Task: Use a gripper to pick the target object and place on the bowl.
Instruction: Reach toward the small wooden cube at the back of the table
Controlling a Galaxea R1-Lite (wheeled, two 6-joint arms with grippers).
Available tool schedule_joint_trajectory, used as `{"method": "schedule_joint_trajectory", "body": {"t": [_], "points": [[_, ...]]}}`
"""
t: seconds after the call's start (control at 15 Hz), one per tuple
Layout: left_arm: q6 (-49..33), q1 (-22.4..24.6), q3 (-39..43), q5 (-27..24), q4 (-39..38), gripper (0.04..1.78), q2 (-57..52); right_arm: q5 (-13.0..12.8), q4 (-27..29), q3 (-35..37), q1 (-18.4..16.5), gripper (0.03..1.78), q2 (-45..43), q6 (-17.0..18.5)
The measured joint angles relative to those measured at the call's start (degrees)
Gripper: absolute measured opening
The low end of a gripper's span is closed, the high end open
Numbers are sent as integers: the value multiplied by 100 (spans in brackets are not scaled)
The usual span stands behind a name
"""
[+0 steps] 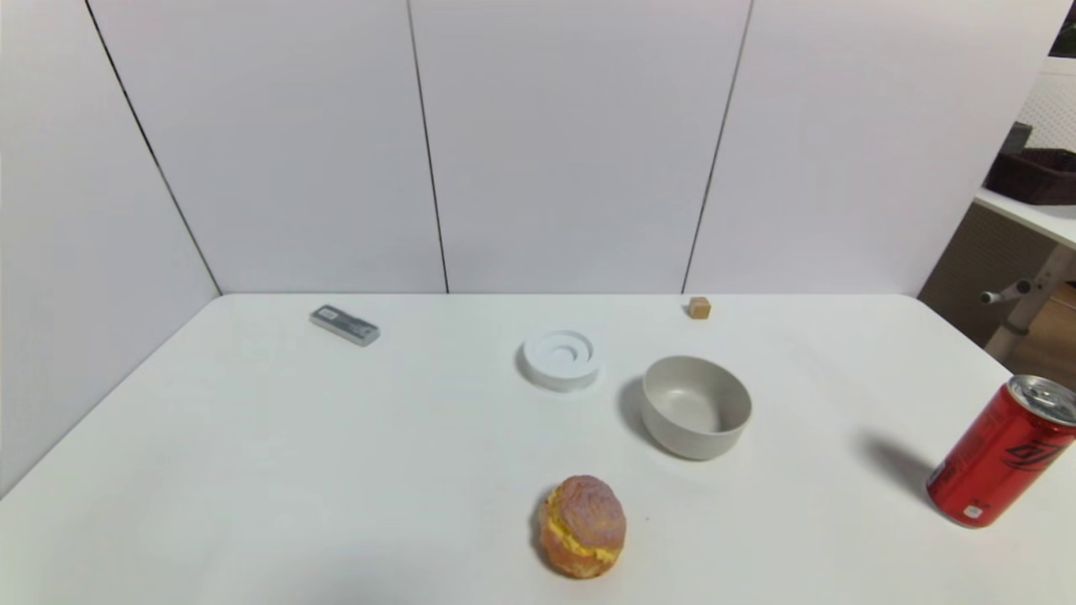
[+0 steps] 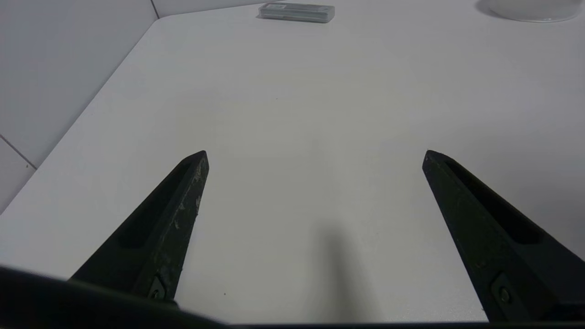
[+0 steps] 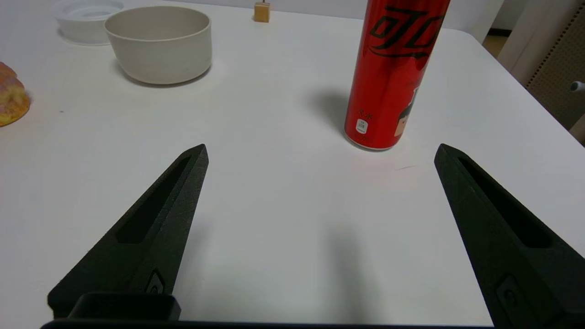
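Six items rest on the white table [image 1: 252, 470] in the head view: a tiny light-brown wooden cube [image 1: 698, 307] at the far edge, well apart from the beige-grey matte bowl [image 1: 696, 407] nearer the robot; a flat white ring-shaped disc [image 1: 561, 359] just beside the bowl; a grey rectangular bar [image 1: 345, 324]; an orange-pink cream-puff bun [image 1: 582, 526]; an upright red drink can [image 1: 1003, 450]. Neither arm shows there.

Left wrist view: left gripper [image 2: 315, 155] hovers over bare table, fingers spread wide, holding nothing.

Right wrist view: right gripper [image 3: 321, 151] is near the can, fingers spread wide, empty; cube stands beyond the bowl.
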Motion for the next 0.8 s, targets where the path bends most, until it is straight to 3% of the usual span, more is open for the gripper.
{"method": "schedule_joint_trajectory", "body": {"t": [0.2,0.47,0.8], "points": [[0,0,0,2,0,169,0,16,16,-18,0,171,56,-52],[0,0,0,0,0,169,0,83,322,-700,7,171,495,-66],[0,0,-2,-1,0,169,0,105,1268,-3082,-15,171,2152,-49]]}}
